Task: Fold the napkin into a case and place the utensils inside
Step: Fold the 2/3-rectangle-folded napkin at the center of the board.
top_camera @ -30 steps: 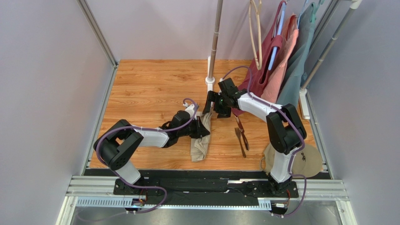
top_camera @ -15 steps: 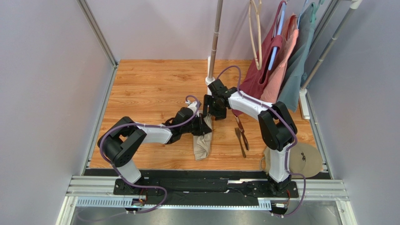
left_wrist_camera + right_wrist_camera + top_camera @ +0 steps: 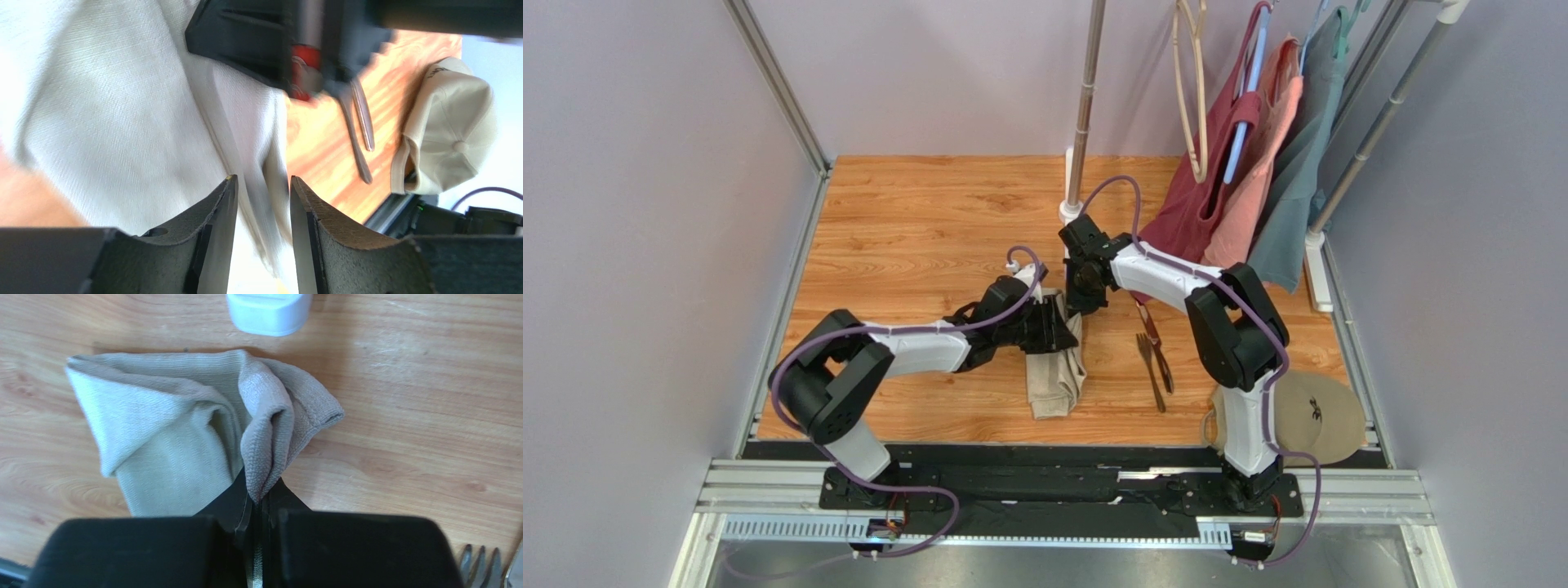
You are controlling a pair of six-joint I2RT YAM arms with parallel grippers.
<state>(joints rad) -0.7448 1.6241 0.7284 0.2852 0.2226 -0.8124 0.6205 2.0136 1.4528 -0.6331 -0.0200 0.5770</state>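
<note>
The beige napkin (image 3: 1057,374) lies folded into a narrow oblong on the wooden floor. My right gripper (image 3: 1082,292) is at its far end, shut on a raised fold of the napkin (image 3: 270,435); in the right wrist view the pinch sits at that gripper (image 3: 260,499). My left gripper (image 3: 1059,328) rests over the napkin's middle. Its jaws stand apart in the left wrist view (image 3: 261,187), and a blurred edge of the napkin (image 3: 110,104) runs loose between them. The dark utensils (image 3: 1154,353) lie side by side just right of the napkin, fork tines (image 3: 482,563) showing.
A white pole base (image 3: 267,307) stands just beyond the napkin's far end. A tan cap (image 3: 1308,417) lies at the near right. Maroon, salmon and grey-teal garments (image 3: 1247,159) hang on a rack at the back right. Grey walls close in both sides.
My right gripper came down onto the napkin's far end and shut on a fold. My left gripper's jaws parted, letting go of the cloth.
</note>
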